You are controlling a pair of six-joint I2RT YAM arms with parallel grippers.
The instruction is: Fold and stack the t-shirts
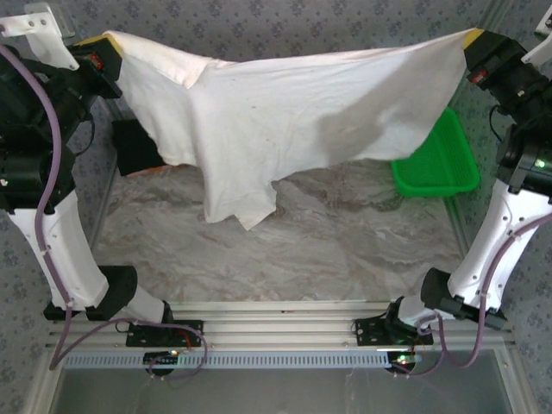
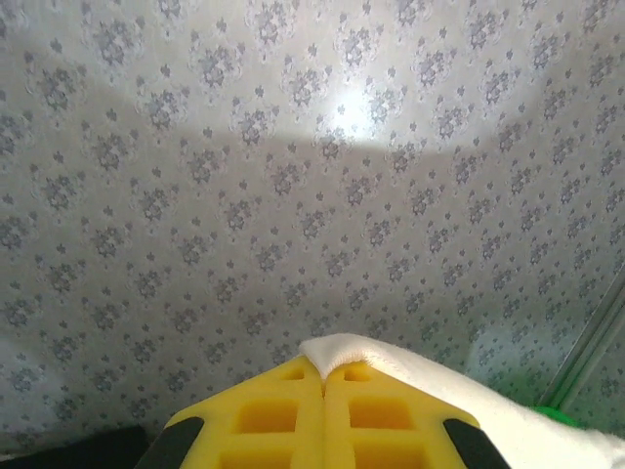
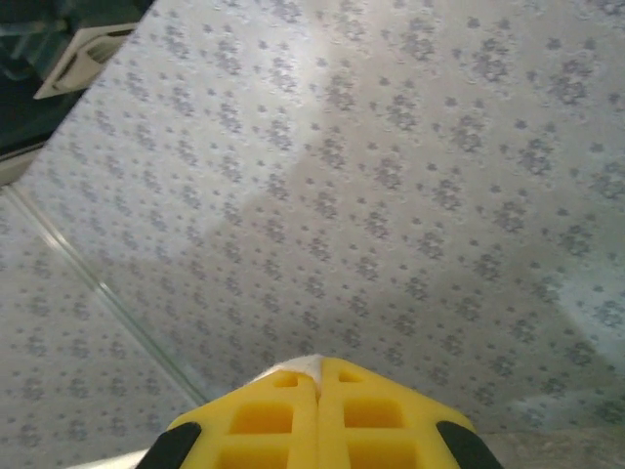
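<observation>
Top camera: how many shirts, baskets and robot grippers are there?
T-shirts: 2, the cream-white t-shirt and the black t-shirt
Green basket: 1
Grippers: 2, the left gripper and the right gripper
Total: 5

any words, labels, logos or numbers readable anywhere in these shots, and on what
None can be read. The cream-white t-shirt shows plain cloth with no legible print, the green basket bears no visible label, and the backdrop carries a repeating floral motif, not text.
</observation>
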